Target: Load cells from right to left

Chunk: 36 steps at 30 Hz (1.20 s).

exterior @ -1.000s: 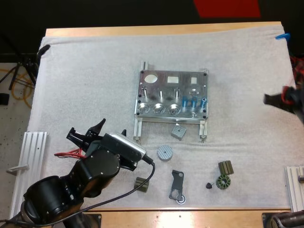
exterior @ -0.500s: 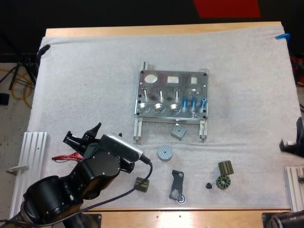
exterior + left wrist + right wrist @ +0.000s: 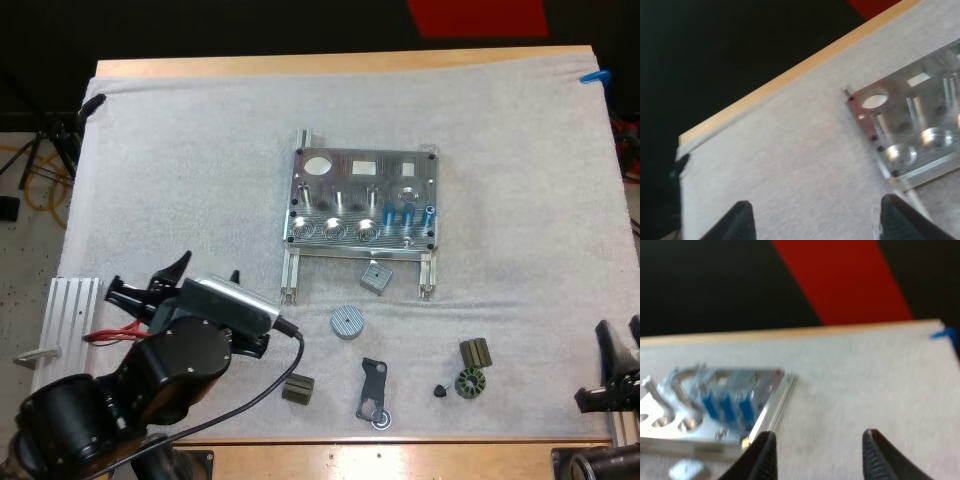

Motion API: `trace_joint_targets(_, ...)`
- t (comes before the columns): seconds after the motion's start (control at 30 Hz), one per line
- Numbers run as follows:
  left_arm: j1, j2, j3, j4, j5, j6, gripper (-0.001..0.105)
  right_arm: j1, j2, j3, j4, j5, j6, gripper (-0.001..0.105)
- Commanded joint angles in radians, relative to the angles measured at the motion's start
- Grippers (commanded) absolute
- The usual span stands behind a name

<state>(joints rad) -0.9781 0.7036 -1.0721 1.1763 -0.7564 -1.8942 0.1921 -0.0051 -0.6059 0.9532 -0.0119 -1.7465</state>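
The metal fixture [image 3: 360,200] lies in the middle of the white mat. Three bright blue cylinders [image 3: 408,212] stand in its front row at the right end; the round pockets to their left hold nothing blue. My left gripper [image 3: 148,276] is open, high over the mat's front left, well away from the fixture. From the left wrist I see its fingers [image 3: 741,221] wide apart, with the fixture's left end [image 3: 910,135] ahead. My right gripper [image 3: 620,338] is open at the mat's front right corner. Its wrist view faces the fixture [image 3: 715,400] and the blue cylinders [image 3: 727,405].
In front of the fixture lie a grey square block [image 3: 375,276], a ribbed disc [image 3: 346,321], a dark bracket [image 3: 373,390], an olive cube [image 3: 297,389], an olive gear [image 3: 468,384] and an olive block [image 3: 476,352]. Aluminium rails sit at the left [image 3: 70,320] and right [image 3: 622,395] edges.
My right gripper has dropped from the right edge's middle to the front right corner. My left arm has moved slightly to the left.
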Motion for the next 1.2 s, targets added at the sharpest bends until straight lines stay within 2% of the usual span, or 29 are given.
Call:
trace_joint_targets(0.0, -0.005, -0.020, -0.017, 0.048, -0.038, -0.008, 0.054, -0.002, -0.050, 0.017, 0.018, -0.034, 0.000, 0.040)
trace_joint_targets(0.2, -0.005, -0.124, -0.053, 0.179, -0.064, -0.021, 0.054, -0.002, -0.048, 0.046, 0.054, -0.078, -0.004, 0.040)
trace_joint_targets(0.37, -0.005, -0.231, -0.106, 0.325, -0.059, -0.098, 0.054, -0.002, -0.047, 0.069, 0.061, -0.102, -0.004, 0.040)
trace_joint_targets(0.47, -0.005, -0.259, -0.124, 0.370, -0.052, -0.106, 0.054, -0.002, -0.047, 0.073, 0.061, -0.106, -0.004, 0.040)
trace_joint_targets(0.67, -0.001, -0.282, -0.133, 0.375, 0.042, -0.149, 0.054, -0.002, -0.047, 0.073, 0.061, -0.106, -0.016, 0.040)
trace_joint_targets(1.0, 0.007, -0.338, -0.133, 0.394, 0.078, -0.169, 0.054, -0.002, -0.047, 0.073, 0.083, -0.097, -0.038, 0.040)
trace_joint_targets(1.1, 0.046, -0.368, -0.133, 0.394, 0.111, -0.169, 0.054, -0.002, -0.047, 0.073, 0.083, -0.097, -0.046, 0.040)
trace_joint_targets(1.17, 0.113, -0.395, -0.133, 0.394, 0.158, -0.168, 0.054, -0.002, -0.047, 0.073, 0.083, -0.097, -0.046, 0.040)
